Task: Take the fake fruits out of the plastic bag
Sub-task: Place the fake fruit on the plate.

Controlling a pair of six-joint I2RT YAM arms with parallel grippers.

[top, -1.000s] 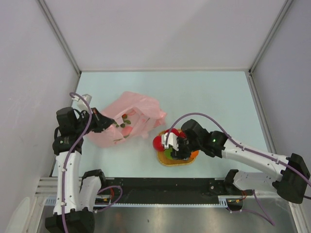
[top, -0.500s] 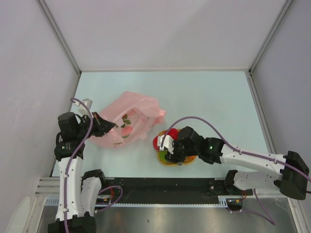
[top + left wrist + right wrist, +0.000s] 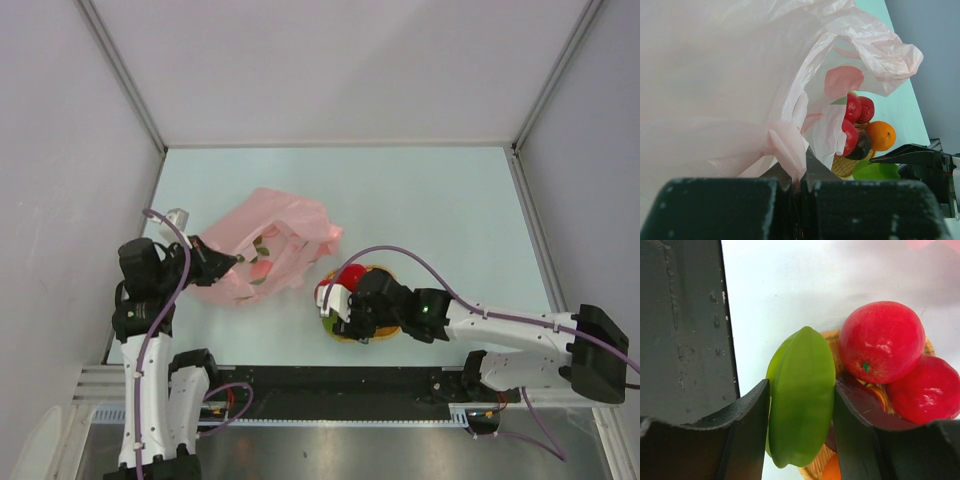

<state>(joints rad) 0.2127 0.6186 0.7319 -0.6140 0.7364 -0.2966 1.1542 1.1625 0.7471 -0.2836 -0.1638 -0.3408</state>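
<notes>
The pink plastic bag (image 3: 285, 222) lies crumpled at the left, its mouth toward the centre. My left gripper (image 3: 224, 262) is shut on a fold of the bag's near edge (image 3: 790, 150). My right gripper (image 3: 345, 308) is shut on the green elongated fruit (image 3: 802, 395), low over the left edge of a woven mat (image 3: 385, 330). On the mat lie red fruits (image 3: 881, 341), (image 3: 925, 390). The left wrist view also shows a dark purple one (image 3: 861, 145) and an orange one (image 3: 880, 136). Whether any fruit is inside the bag is hidden.
Grey walls enclose the pale green table (image 3: 440, 210) on three sides. A black rail (image 3: 330, 380) runs along the near edge beside the mat. The bag's film (image 3: 730, 75) fills most of the left wrist view.
My right gripper has moved left and slightly nearer with the green fruit, to the mat's left edge. My left arm has drawn back a little, still holding the bag.
</notes>
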